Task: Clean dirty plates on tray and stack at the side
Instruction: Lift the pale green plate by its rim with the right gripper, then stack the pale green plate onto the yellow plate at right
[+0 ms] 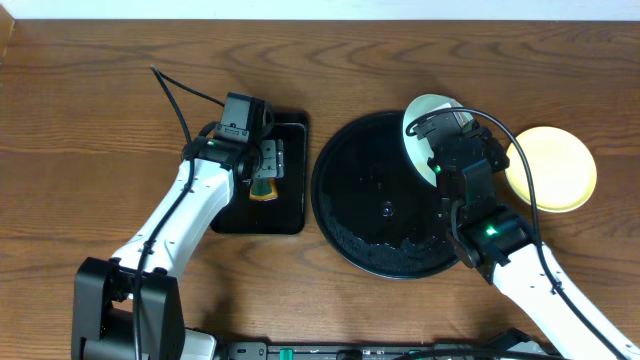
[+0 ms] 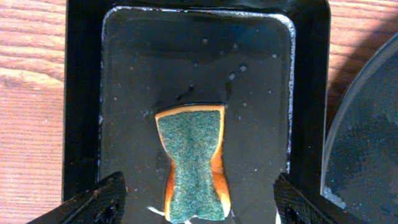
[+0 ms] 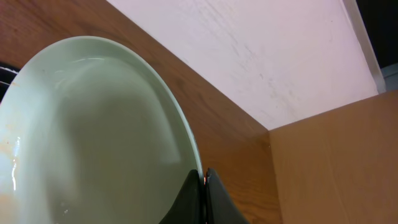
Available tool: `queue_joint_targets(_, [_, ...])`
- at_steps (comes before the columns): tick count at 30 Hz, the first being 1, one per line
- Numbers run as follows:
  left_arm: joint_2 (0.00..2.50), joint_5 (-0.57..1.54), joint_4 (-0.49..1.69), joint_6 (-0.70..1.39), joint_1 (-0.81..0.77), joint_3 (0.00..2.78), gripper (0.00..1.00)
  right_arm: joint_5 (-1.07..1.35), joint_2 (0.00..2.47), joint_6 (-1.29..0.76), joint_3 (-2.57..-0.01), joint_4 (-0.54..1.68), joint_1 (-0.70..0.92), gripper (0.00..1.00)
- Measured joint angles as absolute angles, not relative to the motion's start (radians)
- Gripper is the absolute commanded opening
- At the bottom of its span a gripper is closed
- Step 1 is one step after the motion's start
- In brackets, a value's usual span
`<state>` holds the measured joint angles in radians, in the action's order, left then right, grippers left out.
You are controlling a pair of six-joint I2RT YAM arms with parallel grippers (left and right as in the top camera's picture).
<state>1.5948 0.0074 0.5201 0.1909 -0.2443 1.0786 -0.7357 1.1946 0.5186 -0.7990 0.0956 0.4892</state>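
Two plates: mint plate (image 3: 93,124) is hanging tilted over tray's (image 1: 350,210) far rim; yellow plate (image 1: 550,168) is lying on table beside tray.
Right gripper (image 3: 202,196): fingers are clamping mint plate's rim.
Left gripper (image 1: 265,165): fingers are standing wide apart over sponge (image 2: 191,165).
Doing it well would mean lowering straight and pinching sponge's narrow waist, while keeping mint plate steady; faint smears are seemingly showing at its left.

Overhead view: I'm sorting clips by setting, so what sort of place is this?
Probably a robot test bench staged for dishwashing, not a real kitchen: robot arms at a wood-grain table, a sponge in a wet rectangular tray, a mint plate and yellow plate by a round black tray.
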Motion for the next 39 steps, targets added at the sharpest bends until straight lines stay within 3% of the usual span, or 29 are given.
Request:
queue_joint_targets(7, [1.595, 0.007, 0.520, 0.191, -0.244, 1.079, 0.77, -0.738, 1.195, 0.519, -0.799, 0.093, 0.489, 0.01])
queue_joint_targets(11, [1.595, 0.007, 0.520, 0.191, -0.244, 1.079, 0.77, -0.728, 1.195, 0.395, -0.799, 0.125, 0.451, 0.01])
queue_joint_targets(22, [1.595, 0.000, 0.539, 0.192, -0.244, 1.079, 0.77, -0.546, 1.325, -0.195, -0.799, 0.260, 0.067, 0.01])
queue_joint_targets(30, [1.595, 0.000, 0.544, 0.192, -0.244, 1.079, 0.77, -0.423, 1.335, -0.395, -0.799, 0.208, -0.200, 0.02])
queue_joint_targets(34, [1.595, 0.000, 0.545, 0.192, -0.244, 1.079, 0.77, -0.396, 1.336, -0.443, -0.799, 0.210, -0.312, 0.06])
queue_joint_targets(39, [1.595, 0.000, 0.545, 0.192, -0.244, 1.079, 0.78, -0.336, 1.361, -0.478, -0.799, 0.172, -0.392, 0.38])
